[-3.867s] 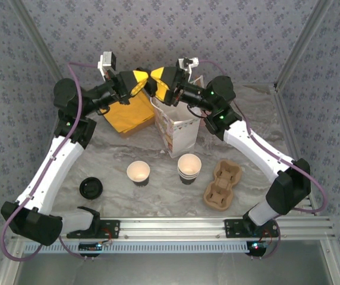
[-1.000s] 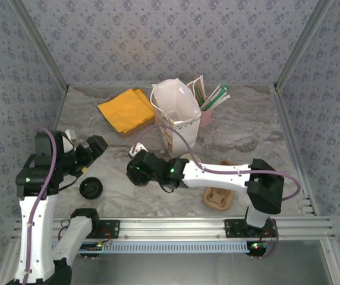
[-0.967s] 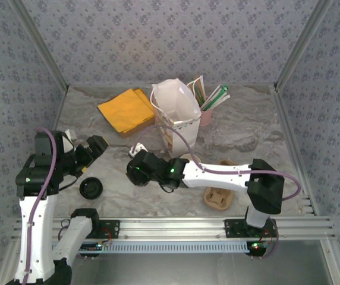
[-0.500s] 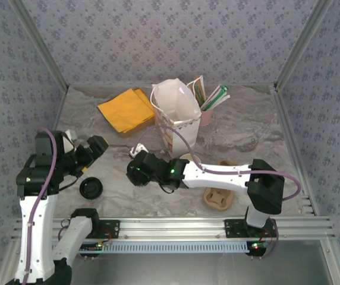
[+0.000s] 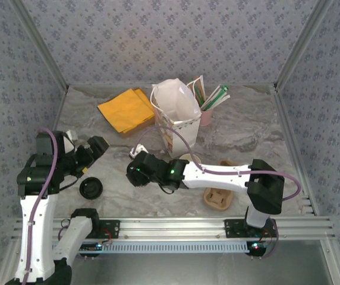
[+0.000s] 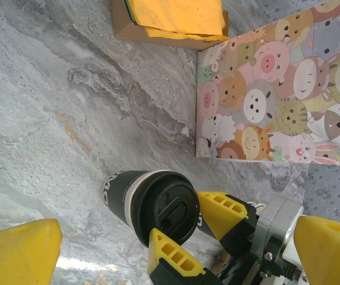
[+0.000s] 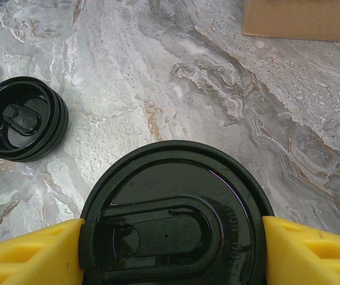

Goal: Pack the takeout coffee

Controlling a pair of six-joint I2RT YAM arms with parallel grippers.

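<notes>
Two grippers in frame. Right gripper (image 7: pixel 170 240) partly closed on small dark-walled paper coffee cup with black plastic lid (image 6: pixel 157 208); yellow fingers (image 7: pixel 27 252) touch the lid rim on both sides. Left gripper (image 5: pixel 94 148) spread fully wide, holding nothing, cup ahead of it, apart. Loose round black lid (image 7: pixel 20 126) ahead-left of right gripper, on grey marble table (image 7: pixel 217 77).

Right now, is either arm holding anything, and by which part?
The right arm's fingers clamp the takeout coffee at the rim of its black lid, one on each side. The left arm's fingers stand open, holding nothing.
</notes>
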